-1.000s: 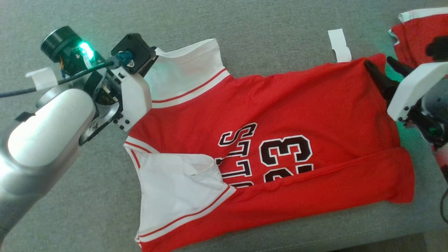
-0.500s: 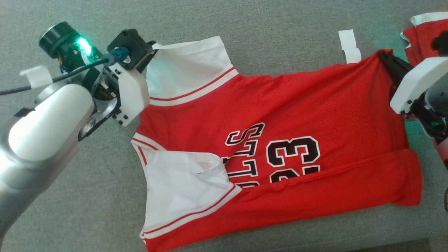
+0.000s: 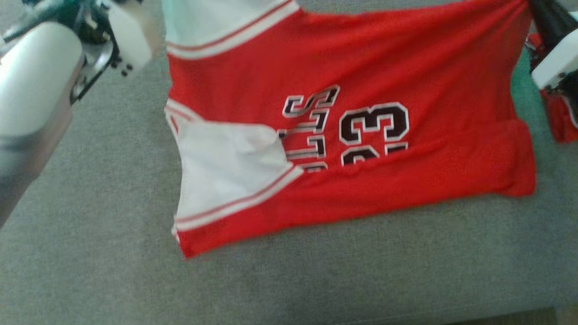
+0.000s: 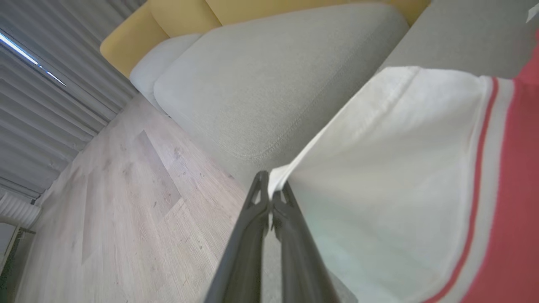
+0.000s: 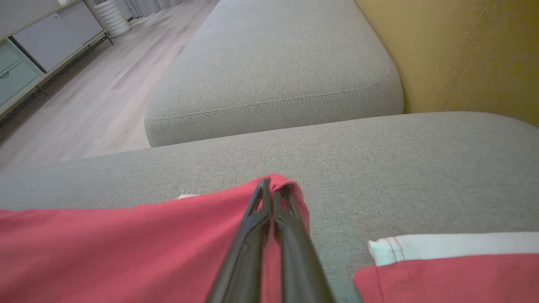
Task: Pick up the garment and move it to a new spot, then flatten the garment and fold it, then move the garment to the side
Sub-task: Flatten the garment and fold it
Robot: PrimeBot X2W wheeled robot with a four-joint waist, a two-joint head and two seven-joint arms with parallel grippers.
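Spread across a grey sofa cushion [image 3: 316,271]: a red jersey [image 3: 384,58] with white sleeves. Long axis running left to right in the head view, with the white sleeve end toward the robot's left and the hem toward its right. Near long edge folded up over the front, hiding the lower part of the black print. Far long edge stretched straight between the two grippers.

Left gripper [image 4: 269,198]: fingers pressed together, clamped on the outer corner of the far white sleeve, cloth fanning out tight from the tips. Right gripper [image 5: 269,193]: fingers likewise together, pinching the far red hem corner, which bunches over the tips.

Just beside the hem end, at the right gripper's side: a second red garment [image 5: 442,269] with a white band, lying on the same cushion, close to the jersey but apart from it in the right wrist view. Beyond it, another grey cushion [image 5: 273,71] and a yellow sofa back [image 5: 463,54]. Off the cushion's edge, pale wooden floor [image 4: 105,210], grey blinds [image 4: 42,97] and a low cabinet [image 5: 25,59]. Open grey cushion in front of the near fold.
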